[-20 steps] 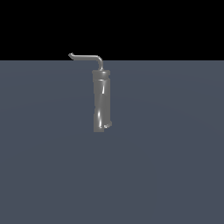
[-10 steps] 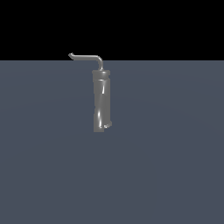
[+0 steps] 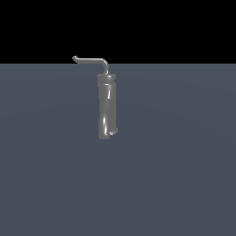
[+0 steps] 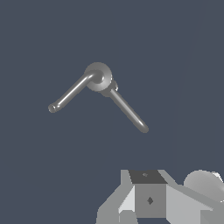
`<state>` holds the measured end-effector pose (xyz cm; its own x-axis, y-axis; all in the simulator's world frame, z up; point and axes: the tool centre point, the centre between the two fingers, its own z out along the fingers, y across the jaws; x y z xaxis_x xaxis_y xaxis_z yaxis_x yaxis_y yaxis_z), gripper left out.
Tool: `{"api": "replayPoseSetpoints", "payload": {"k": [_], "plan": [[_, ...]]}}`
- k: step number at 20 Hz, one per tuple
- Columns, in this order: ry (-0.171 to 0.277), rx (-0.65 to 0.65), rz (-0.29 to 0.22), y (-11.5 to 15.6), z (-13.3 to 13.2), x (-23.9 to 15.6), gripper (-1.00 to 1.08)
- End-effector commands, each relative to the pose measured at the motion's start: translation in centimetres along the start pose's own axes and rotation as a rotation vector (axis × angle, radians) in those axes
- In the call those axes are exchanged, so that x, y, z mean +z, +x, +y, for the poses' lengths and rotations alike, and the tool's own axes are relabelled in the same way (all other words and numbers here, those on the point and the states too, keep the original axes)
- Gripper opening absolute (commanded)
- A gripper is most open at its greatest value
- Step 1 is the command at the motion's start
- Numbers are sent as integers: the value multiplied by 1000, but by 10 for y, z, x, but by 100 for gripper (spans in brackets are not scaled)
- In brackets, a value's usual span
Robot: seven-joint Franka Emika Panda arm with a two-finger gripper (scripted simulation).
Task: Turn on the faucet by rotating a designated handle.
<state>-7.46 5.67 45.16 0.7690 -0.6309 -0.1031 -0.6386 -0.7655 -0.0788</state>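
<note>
- Closest in: only the grey housing of the gripper [image 4: 149, 199] at the edge of the wrist view. No fingertips on show, so impossible to tell whether spread or pressed together. Nothing visibly held.
- Ahead of the gripper and well apart from it: the handle [image 4: 70, 92], a thin rod running out from a rounded elbow to a slightly upturned tip. No contact with it.
- From the faucet column's side, below the elbow, reaching back toward the gripper side: a second thin rod [image 4: 127, 113]. Hard to say which part of the fixture it is.
- Farther off, under the handle: the faucet [image 3: 107, 107], an upright glossy column with a small nub at its base, the handle [image 3: 91, 60] perched on top and pointing to the exterior view's left.
- Beyond: plain grey floor [image 3: 184, 175].
- Just changed: nothing visible over the last second, with column and handle sitting exactly as before and no arm in the exterior view.
- Meaning for the task: probably still in the approach, turning not begun, and the gap to the handle to close first.
</note>
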Motion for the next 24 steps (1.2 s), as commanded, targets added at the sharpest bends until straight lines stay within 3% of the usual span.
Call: {"api": "replayPoseSetpoints", "payload": {"k": [1,13,24], "plan": [[1,67,-4,10,-13,9,-100],[-14,383,8,51,-70,58,-100],[-30,659,63,81,-120,111,-100]]}}
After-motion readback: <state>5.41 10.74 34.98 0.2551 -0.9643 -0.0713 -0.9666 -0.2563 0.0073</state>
